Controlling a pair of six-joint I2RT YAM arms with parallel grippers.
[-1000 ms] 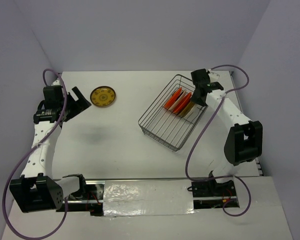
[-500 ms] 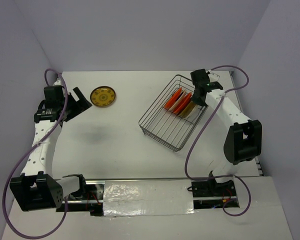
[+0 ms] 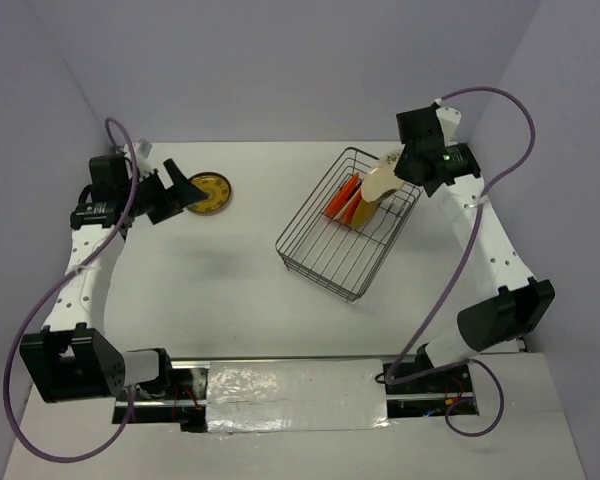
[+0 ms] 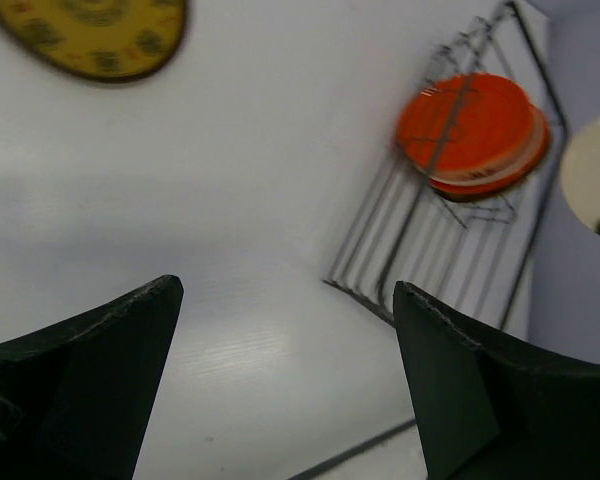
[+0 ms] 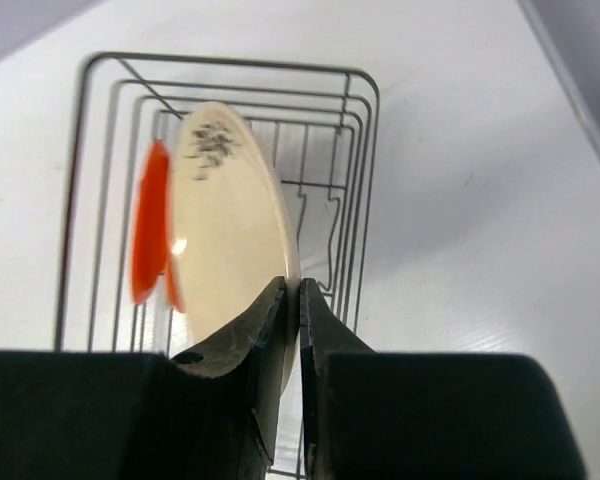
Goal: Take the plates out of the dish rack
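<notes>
Compared with a second ago, the right gripper point(image 3: 405, 172) is found raised above the dish rack point(image 3: 325, 262), and the cream-white plate point(image 3: 382, 182) is lifted out with it. The left gripper point(image 3: 180, 188) is shifted closer to the yellow-brown plate point(image 3: 210, 192).

Right claw: narrow, pinched on the rim of the cream-white plate point(image 5: 230, 220). The plate is seen nearly edge-on, its face upright, reaching straight ahead of the claw with the dark blotch at the far end. The rack lies below and beyond the claw. The orange plates point(image 5: 150, 225) are stood upright in the rack, just left of the held plate.

Left claw point(image 4: 285, 288): spread wide, nothing held. The yellow-brown plate point(image 4: 90, 35) lies flat on the table point(image 3: 230, 270), just ahead of the claw and to its left. The rack is well apart, ahead and to the right.

Relation noted for the next move: the held plate hangs over the rack, so it is judged that it must be carried clear of the rim and tipped flat before release. The right claw is far nearer the orange plates than the left.

Writing: none can be read. Only a ring pattern is made out on the yellow-brown plate.
</notes>
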